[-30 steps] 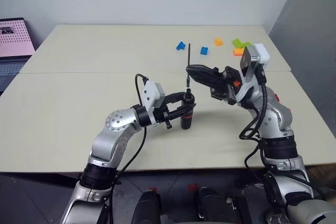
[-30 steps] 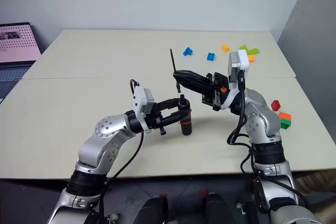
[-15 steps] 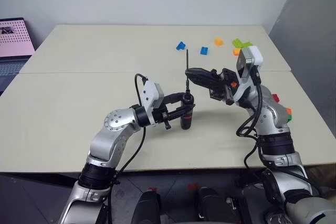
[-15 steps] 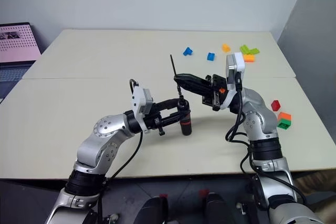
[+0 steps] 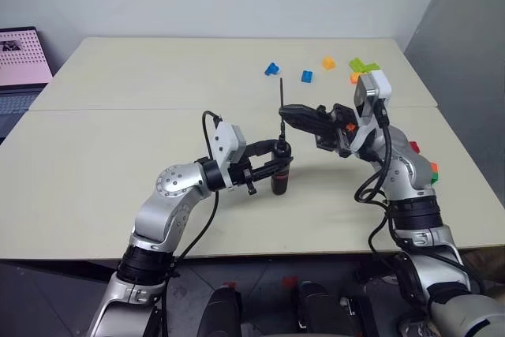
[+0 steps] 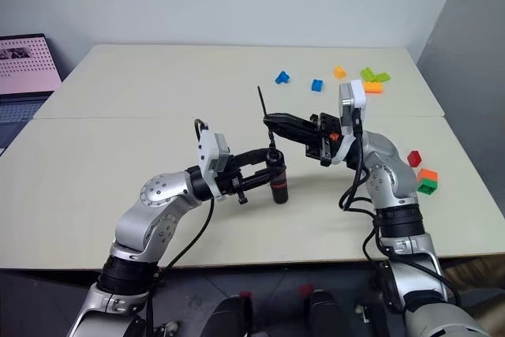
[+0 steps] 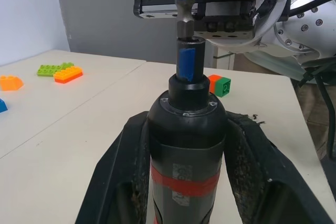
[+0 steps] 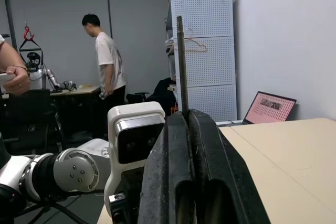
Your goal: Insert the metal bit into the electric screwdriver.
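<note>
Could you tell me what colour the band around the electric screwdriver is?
Red, on the electric screwdriver; clearest in the left wrist view.

Metal bit [image 5: 281,110] lower — perhaps seated.

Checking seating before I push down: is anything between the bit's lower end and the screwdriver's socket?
Nothing: in the left wrist view the metal bit meets the tip of the electric screwdriver.

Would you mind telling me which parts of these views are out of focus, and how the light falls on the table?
Left wrist view: the electric screwdriver is sharp, while the toy bricks behind look soft. Right wrist view: the right claw, shut on the metal bit, fills the foreground slightly soft, with the room behind dim. Left eye view: even, soft light on the table, with faint shadows and no glare.
</note>
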Controlling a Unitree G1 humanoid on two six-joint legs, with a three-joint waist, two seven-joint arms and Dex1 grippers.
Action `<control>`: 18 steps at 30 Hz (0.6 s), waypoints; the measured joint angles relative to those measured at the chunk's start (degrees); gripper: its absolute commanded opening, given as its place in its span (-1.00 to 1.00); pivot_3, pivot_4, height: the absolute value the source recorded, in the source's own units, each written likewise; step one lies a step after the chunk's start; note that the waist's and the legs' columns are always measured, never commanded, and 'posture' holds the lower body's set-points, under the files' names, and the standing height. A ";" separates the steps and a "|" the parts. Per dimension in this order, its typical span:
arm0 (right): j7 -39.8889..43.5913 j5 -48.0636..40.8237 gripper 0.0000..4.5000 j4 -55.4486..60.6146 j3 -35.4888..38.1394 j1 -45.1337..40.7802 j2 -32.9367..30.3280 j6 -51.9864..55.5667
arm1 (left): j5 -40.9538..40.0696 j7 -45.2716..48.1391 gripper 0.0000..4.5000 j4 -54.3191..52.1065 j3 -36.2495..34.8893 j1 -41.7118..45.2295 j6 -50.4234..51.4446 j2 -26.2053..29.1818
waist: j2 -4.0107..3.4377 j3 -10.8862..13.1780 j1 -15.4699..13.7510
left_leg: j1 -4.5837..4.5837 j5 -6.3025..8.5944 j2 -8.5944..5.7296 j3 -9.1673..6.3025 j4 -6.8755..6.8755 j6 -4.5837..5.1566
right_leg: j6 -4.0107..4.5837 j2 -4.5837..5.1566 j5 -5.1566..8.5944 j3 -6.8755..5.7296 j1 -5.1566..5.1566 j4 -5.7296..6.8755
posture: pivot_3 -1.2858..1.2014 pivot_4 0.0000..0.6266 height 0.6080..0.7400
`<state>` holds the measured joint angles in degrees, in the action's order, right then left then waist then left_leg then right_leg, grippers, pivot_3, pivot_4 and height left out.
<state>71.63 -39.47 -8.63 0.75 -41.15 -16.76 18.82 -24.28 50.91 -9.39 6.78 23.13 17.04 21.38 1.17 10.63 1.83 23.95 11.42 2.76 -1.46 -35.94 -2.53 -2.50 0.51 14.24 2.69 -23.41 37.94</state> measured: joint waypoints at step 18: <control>1.15 0.00 -1.00 1.74 -0.39 0.73 -0.82 0.60 | 0.00 0.45 -0.28 -0.08 0.04 0.00 -0.01 0.19 | 0.00 0.00 0.00 | -0.01 0.00 0.00 0.00 0.01 0.00 | 0.01 0.00 0.01 0.00 0.01 -0.01 | 0.03 -0.52 1.00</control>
<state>72.77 -39.47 -6.89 0.36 -40.42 -17.59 19.42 -24.28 51.37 -9.48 6.82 23.12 17.03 21.57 1.17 10.63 1.83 23.94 11.42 2.76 -1.46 -35.93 -2.53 -2.49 0.52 14.24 2.69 -23.41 37.93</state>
